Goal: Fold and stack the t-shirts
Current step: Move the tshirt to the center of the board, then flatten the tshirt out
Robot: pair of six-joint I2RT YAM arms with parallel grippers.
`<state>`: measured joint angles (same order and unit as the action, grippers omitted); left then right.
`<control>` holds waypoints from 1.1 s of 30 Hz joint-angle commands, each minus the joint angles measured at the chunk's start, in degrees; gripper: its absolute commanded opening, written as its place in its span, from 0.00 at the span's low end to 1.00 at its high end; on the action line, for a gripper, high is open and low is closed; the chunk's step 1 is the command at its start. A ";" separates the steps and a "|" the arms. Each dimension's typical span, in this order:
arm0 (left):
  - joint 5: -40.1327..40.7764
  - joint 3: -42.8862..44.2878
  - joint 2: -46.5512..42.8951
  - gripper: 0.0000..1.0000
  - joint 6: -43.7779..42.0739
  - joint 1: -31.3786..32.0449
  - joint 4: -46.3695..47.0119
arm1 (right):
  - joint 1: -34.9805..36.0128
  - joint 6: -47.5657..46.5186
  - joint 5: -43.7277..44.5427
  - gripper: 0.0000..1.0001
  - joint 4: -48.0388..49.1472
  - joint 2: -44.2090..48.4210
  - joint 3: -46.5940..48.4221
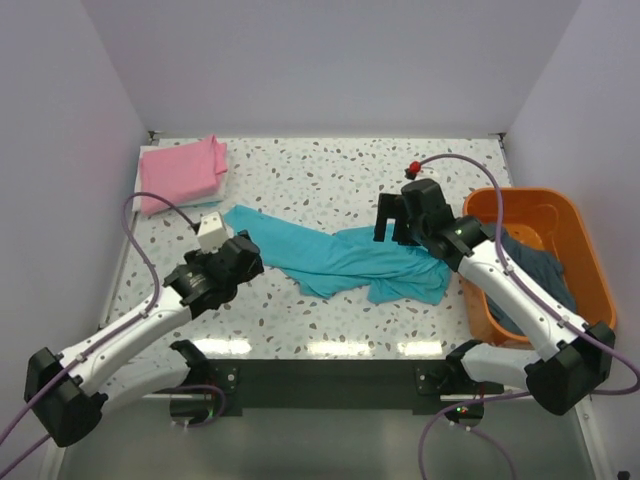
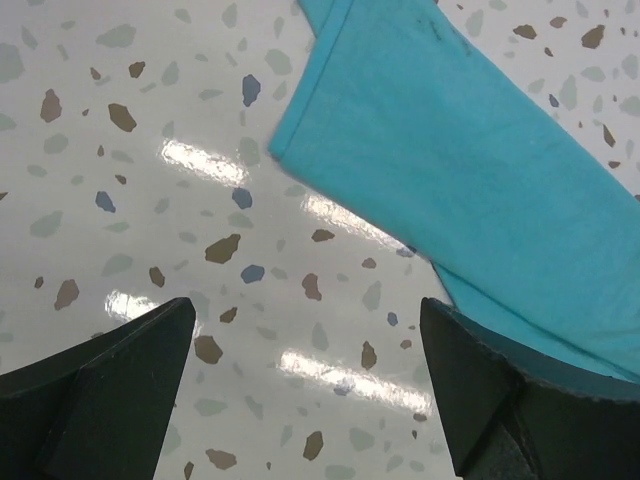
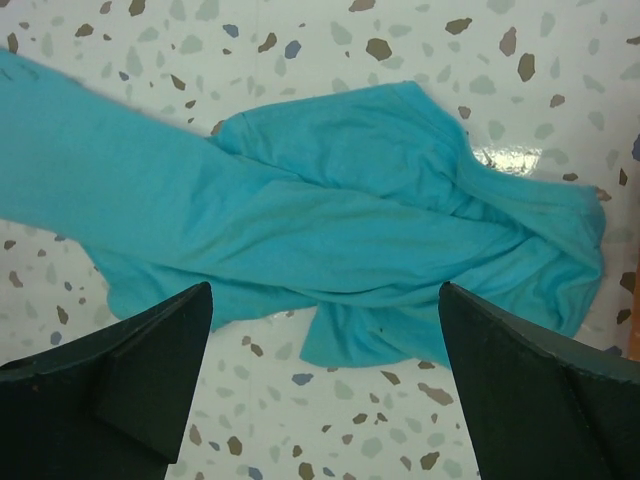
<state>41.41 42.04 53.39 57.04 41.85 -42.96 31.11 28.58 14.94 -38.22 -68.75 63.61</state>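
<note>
A turquoise-teal t-shirt (image 1: 350, 260) lies crumpled and stretched out across the middle of the table. A pink t-shirt (image 1: 182, 172) lies folded at the back left. A dark grey-blue t-shirt (image 1: 540, 272) hangs in the orange tub. My left gripper (image 1: 250, 252) is open and empty, low over bare table beside the turquoise shirt's left end (image 2: 470, 170). My right gripper (image 1: 393, 228) is open and empty, held above the shirt's bunched right part (image 3: 330, 220). The open jaws also show in the left wrist view (image 2: 305, 390) and the right wrist view (image 3: 325, 380).
The orange tub (image 1: 515, 193) stands at the right edge of the speckled table. White walls close in the left, back and right sides. A red-tipped cable end (image 1: 411, 166) sits behind my right gripper.
</note>
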 commanded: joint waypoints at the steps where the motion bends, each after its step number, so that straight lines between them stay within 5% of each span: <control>1: -8.60 0.68 4.16 1.00 -8.15 -7.63 10.25 | 0.26 -3.09 -0.36 0.99 1.74 0.64 0.64; 9: -27.49 -3.02 17.34 0.97 -16.08 -20.83 26.95 | 1.40 1.21 1.68 0.99 2.17 0.54 -8.92; 15: -31.82 -2.84 26.67 0.75 -16.43 -25.14 31.44 | 7.99 3.94 1.24 0.99 3.94 1.08 -14.48; 23: -28.41 -2.76 33.44 0.64 -14.59 -25.58 34.61 | 11.77 8.42 -0.44 0.99 9.12 -4.97 -20.90; 26: -28.05 -1.00 37.13 0.52 -14.32 -25.76 34.88 | 13.35 10.00 0.96 0.99 11.41 -7.53 -21.25; 30: -26.82 0.23 39.43 0.00 -13.71 -25.94 33.30 | 15.38 12.90 5.53 0.95 13.17 -12.01 -20.29; 31: -25.86 0.67 38.90 0.00 -13.53 -25.94 32.68 | 15.47 13.34 6.58 0.91 12.91 -12.89 -19.85; 33: -24.28 0.93 36.46 0.00 -13.62 -25.94 31.71 | 15.99 14.74 9.30 0.68 12.12 -14.12 -19.23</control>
<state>14.48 43.09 90.30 42.89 16.25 -6.94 46.52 39.03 18.09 -27.75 -81.62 42.41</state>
